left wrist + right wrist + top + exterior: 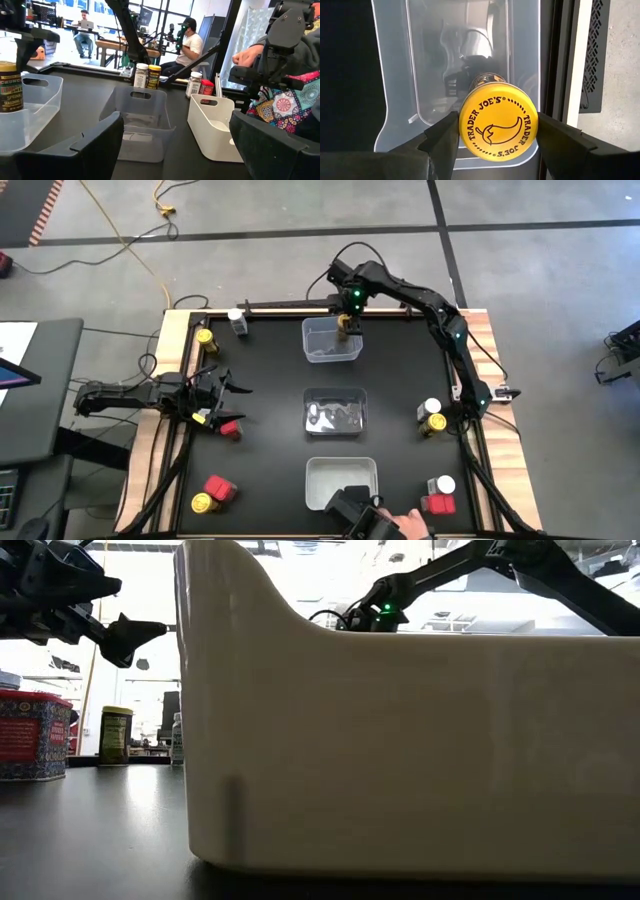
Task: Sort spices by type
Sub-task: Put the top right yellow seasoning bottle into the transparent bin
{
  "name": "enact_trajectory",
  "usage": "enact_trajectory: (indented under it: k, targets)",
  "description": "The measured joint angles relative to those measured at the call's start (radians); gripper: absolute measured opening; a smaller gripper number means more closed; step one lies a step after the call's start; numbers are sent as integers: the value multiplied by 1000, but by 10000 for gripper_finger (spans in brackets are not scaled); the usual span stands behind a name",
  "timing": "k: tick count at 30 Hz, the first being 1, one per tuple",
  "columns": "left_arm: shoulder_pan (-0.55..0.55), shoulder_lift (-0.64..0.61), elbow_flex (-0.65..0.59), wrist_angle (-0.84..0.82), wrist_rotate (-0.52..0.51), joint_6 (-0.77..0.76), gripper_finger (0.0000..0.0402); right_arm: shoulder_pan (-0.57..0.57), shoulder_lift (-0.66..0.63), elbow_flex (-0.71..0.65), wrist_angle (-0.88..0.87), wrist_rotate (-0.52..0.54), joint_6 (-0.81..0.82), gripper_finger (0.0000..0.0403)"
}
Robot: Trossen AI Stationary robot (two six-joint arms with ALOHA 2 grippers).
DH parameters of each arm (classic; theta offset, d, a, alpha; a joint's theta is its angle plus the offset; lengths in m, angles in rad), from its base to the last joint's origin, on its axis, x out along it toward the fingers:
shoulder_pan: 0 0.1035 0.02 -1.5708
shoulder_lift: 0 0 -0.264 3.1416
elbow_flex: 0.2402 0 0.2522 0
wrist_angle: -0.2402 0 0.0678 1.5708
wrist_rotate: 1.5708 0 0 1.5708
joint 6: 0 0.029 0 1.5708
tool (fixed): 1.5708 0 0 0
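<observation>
Right wrist view: yellow-capped jar (497, 121) between tool (497, 137) fingers.

Tabletop (270, 430): black surface, light wood border.
Far tub (332, 340): clear plastic.
Middle tub (335, 412): clear plastic.
Near tub (341, 481): opaque white.
Jar in right pincer (498, 134): yellow cap (498, 121), black lettering and chili-pepper emblem.
Red tin (33, 735): red with blue patterned bands.
Jar (115, 735): amber, yellow-green label.
Garment beside the grey sleeve: multicoloured floral medallion print.
Both pincers: black.
</observation>
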Motion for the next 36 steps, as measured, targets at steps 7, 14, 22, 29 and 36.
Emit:
enact_trajectory:
  k: [7, 14, 22, 29, 36]
  targets:
    - [0, 0, 0, 0, 0, 0, 345, 0, 0, 0, -3, 0, 1, 272]
    - [0, 0, 0, 0, 0, 0, 345, 0, 0, 0, -2, -1, 6, 272]
    - [0, 0, 0, 0, 0, 0, 345, -9, 0, 0, 2, -1, 27, 272]
    - [0, 0, 0, 0, 0, 0, 345, -14, -1, 0, 2, -5, 52, 273]
    - [0, 0, 0, 0, 0, 0, 345, -14, -2, 1, 3, -6, 53, 319]
